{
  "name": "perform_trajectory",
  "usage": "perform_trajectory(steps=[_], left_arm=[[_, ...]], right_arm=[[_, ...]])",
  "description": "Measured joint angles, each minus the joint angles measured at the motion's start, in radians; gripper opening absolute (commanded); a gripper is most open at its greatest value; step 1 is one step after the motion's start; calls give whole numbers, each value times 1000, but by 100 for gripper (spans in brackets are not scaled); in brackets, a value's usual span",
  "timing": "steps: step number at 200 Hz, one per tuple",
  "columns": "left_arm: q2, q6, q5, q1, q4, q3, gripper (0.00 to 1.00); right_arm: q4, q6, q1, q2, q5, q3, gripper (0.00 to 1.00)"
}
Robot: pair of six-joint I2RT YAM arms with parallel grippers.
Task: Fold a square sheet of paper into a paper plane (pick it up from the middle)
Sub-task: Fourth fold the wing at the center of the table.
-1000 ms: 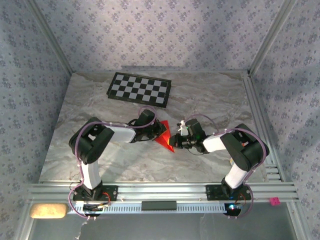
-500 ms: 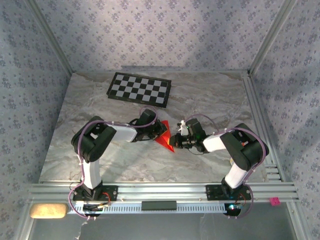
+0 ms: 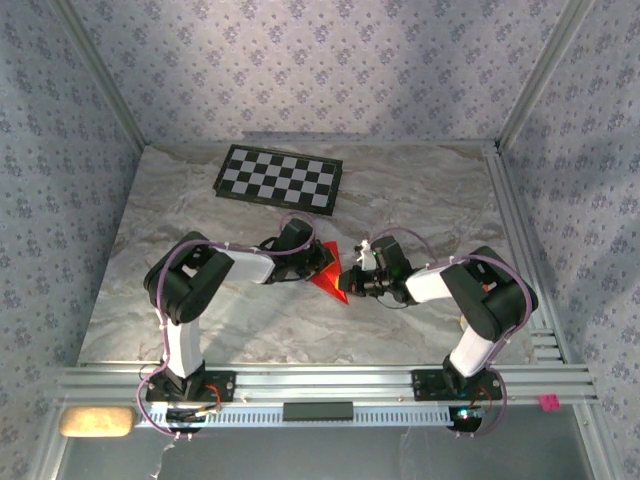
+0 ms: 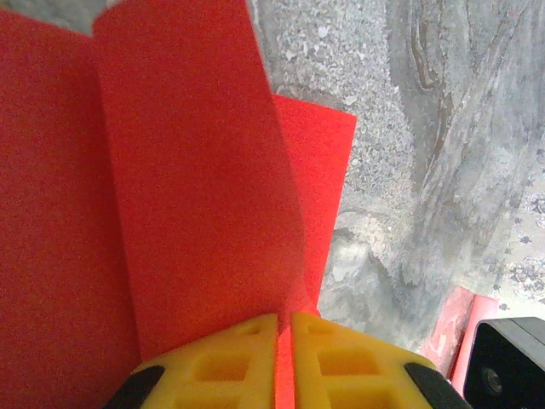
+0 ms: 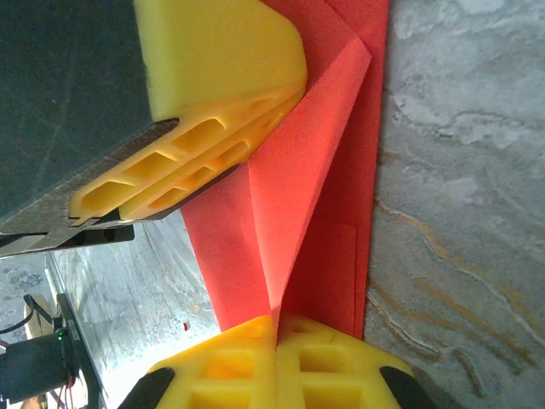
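Observation:
The square sheet of paper [image 3: 327, 276], bright red and folded into creased, pointed layers, lies on the marble table between the two arms. My left gripper [image 3: 322, 259] is at its far left edge. In the left wrist view its yellow fingertips [image 4: 230, 358] are slightly open around a raised flap of the paper [image 4: 187, 170]. My right gripper [image 3: 347, 283] comes in from the right. The right wrist view has this gripper [image 5: 277, 328] shut on a standing crease of the paper [image 5: 315, 196]. The left gripper's yellow fingers [image 5: 213, 111] sit close above that crease.
A black-and-white checkerboard [image 3: 279, 178] lies at the back left of the table. Aluminium rails run along the near edge [image 3: 320, 382] and the right side [image 3: 520, 240]. Patterned walls close in the table on three sides.
The left arm's elbow has edged slightly to the right. The paper and both grippers look the same.

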Motion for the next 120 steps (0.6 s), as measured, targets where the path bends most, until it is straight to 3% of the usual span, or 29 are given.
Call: perform_trajectory(steps=[73,120], left_arm=[[6,0,4,-5,0,0,14],[7,0,4,-5,1,2,14]], right_arm=[[-129,-20,-17,-51,-28,6,14],[-159,-31,-21,-57,-45,8,13]])
